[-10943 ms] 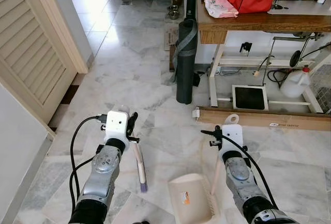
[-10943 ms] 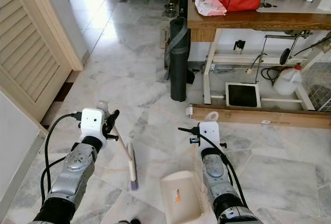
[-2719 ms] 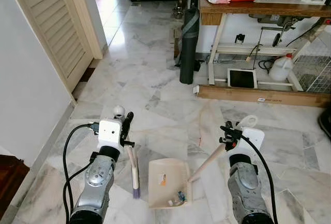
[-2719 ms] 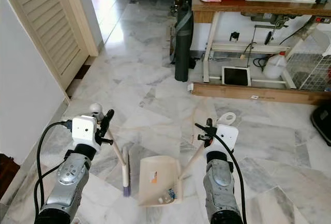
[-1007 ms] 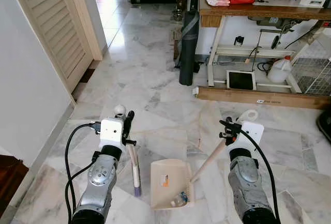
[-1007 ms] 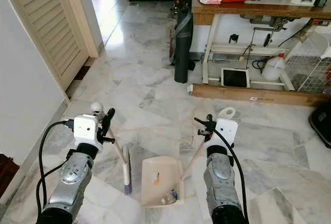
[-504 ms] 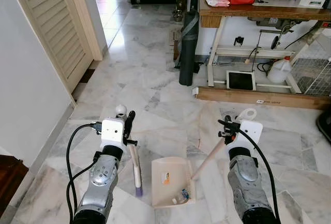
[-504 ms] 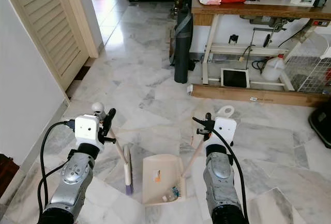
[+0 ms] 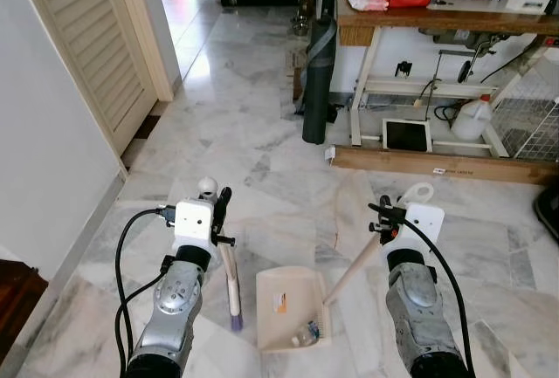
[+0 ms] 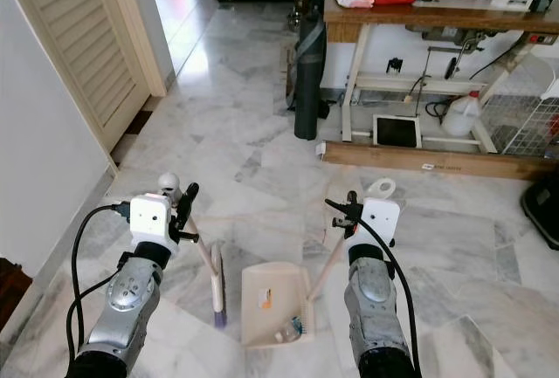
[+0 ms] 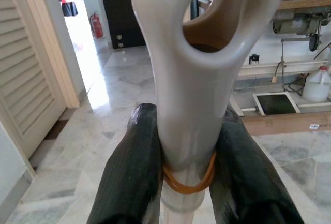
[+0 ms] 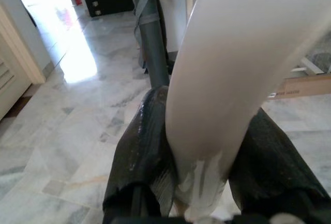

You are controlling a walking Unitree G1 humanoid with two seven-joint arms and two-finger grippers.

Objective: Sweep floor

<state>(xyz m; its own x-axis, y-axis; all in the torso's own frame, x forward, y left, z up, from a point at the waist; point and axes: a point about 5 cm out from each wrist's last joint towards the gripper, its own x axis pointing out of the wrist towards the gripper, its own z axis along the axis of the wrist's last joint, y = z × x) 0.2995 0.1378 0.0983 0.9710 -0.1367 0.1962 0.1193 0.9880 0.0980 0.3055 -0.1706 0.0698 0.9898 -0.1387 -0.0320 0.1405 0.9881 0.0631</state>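
The floor [image 9: 253, 147] is grey-white marble tiles. A louvred door [image 9: 83, 42] stands at the left beside a white wall [image 9: 44, 168]. A wooden table [image 9: 437, 20] stands at the far right, with a rolled mat [image 9: 318, 81] leaning near it.

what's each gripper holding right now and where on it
Left gripper is shut on the brush, gripping its handle near the top. Right gripper is shut on the dustpan, gripping its long handle's upper end.

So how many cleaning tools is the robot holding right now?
2. A small broom in the left gripper, its bristles at the floor, and a dustpan on the floor, held by its long handle in the right gripper.
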